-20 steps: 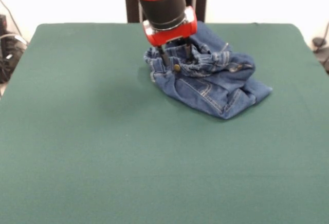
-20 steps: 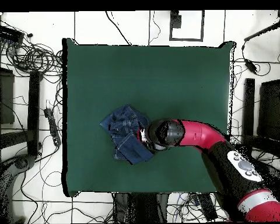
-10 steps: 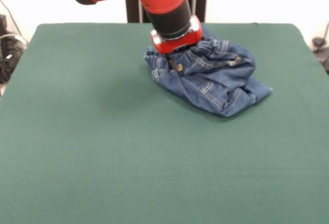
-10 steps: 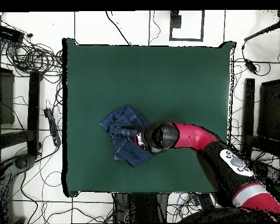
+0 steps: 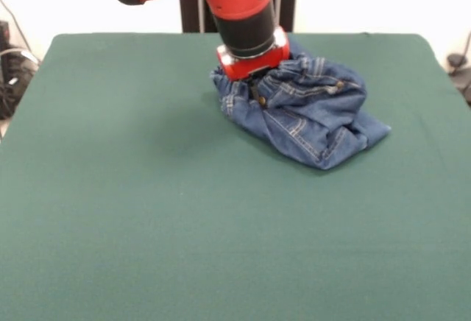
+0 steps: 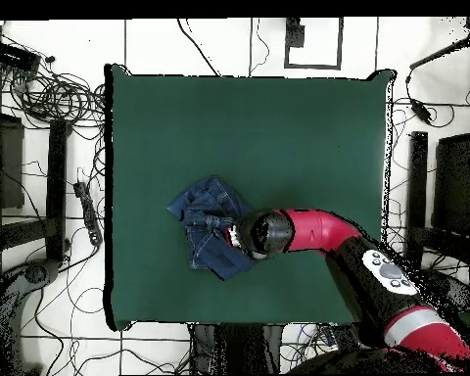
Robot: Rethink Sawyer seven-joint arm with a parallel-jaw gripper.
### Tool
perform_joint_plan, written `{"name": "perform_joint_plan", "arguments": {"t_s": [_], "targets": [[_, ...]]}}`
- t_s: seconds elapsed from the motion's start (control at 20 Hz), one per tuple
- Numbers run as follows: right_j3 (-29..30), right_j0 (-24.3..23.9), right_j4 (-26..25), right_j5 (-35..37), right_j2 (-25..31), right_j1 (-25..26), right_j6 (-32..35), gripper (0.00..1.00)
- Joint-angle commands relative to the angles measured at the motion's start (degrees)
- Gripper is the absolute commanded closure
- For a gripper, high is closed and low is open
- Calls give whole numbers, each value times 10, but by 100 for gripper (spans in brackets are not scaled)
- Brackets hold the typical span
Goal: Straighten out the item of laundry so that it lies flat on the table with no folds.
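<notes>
The jeans (image 5: 309, 118) lie crumpled in a heap on the green table (image 5: 147, 203), at the far side, right of centre. The gathered waistband is bunched at the heap's left and a leg end points to the right. My gripper (image 5: 255, 84) is pressed down into the waistband, its tips buried in the denim under the red wrist. In the overhead view the jeans (image 6: 205, 223) lie left of centre on the table (image 6: 278, 127), with the gripper (image 6: 241, 238) at their right edge.
The robot's dark pedestal (image 5: 193, 8) stands behind the table's far edge. Cables (image 6: 53, 93) and equipment lie on the floor round the table. The jeans lie close to the table's far edge (image 5: 353, 35).
The gripper has come down from above the waistband into the cloth, hiding its tips. The waistband has bunched up and shifted slightly right in the front view.
</notes>
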Motion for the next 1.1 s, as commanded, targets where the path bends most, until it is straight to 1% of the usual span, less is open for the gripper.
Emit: {"name": "perform_joint_plan", "arguments": {"t_s": [0.05,0.25,0.35,0.55,0.6,0.65,0.7,0.75,0.8,0.9,0.95,1.0,1.1], "targets": [[15,50,-30,-98,15,28,56,100],[17,44,-25,-105,16,24,58,100],[23,44,-31,-117,11,5,64,100],[40,75,-46,-106,-23,-105,91,100],[42,102,-50,-86,-54,-151,116,100],[42,124,-54,-74,-78,-177,135,100],[38,164,-66,-47,-120,-218,163,100],[32,187,-70,-29,-142,-235,175,100],[23,225,-82,-2,-179,-261,199,100],[17,266,-78,38,-218,-290,215,100],[16,276,-70,50,-228,-300,211,100],[14,291,-56,82,-242,-316,211,100],[10,316,-35,122,-264,-337,207,100]]}}
